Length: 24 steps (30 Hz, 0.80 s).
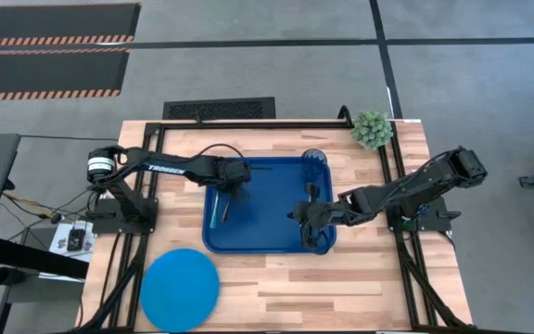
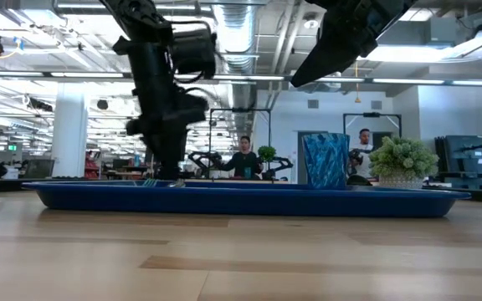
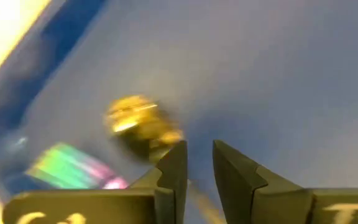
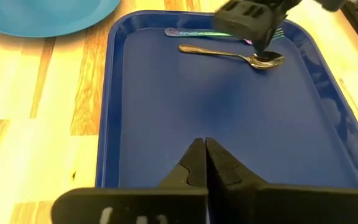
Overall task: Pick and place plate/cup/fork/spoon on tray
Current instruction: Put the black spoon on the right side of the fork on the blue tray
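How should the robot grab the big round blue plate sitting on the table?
Best guess: pinch the plate by its rim, from the edge facing the tray. It lies flat on the wood, far too wide for the fingers to span, so only the thin edge offers a hold.

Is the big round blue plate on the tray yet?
No, it is off the tray. The plate lies flat on the wooden table, beside the tray, near the tray's corner and apart from it.

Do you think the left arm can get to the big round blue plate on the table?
Probably yes. The flat round bright-blue plate lies alone on the wooden table, outside the dark-blue rectangular tray, on the left arm's side. The left gripper, nearly closed by the spoon, holds nothing.
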Available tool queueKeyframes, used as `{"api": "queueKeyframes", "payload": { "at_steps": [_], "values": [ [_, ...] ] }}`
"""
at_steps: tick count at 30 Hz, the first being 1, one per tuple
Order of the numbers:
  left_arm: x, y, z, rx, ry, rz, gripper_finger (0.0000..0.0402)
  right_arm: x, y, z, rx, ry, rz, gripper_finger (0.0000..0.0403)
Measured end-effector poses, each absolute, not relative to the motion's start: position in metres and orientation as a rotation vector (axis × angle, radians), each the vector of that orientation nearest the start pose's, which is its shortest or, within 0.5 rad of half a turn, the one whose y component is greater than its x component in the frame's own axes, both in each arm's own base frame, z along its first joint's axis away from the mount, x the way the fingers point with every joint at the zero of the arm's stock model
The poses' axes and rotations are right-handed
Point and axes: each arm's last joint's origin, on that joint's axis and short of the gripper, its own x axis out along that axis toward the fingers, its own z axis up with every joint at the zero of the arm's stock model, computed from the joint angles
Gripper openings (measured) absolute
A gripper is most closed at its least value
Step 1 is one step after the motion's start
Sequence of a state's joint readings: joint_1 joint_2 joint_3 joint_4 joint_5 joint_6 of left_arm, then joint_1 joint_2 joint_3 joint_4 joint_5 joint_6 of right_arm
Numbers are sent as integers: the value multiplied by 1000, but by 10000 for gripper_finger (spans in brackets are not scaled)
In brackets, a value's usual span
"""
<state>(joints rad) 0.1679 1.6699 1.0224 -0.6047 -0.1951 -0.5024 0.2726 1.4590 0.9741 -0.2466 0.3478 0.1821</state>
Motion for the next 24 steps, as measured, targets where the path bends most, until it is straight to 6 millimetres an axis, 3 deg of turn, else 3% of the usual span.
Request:
{"api": "queueKeyframes", "payload": {
  "at_steps": [5,11,24],
  "values": [
    [311,39,177,-281,1138,459,43,297,73,241,-46,687,-130,7],
    [303,36,162,-247,1164,424,4,297,73,241,-45,687,-130,4],
    [294,50,148,-353,1115,550,0,297,73,241,-42,686,-131,5]
  ]
}}
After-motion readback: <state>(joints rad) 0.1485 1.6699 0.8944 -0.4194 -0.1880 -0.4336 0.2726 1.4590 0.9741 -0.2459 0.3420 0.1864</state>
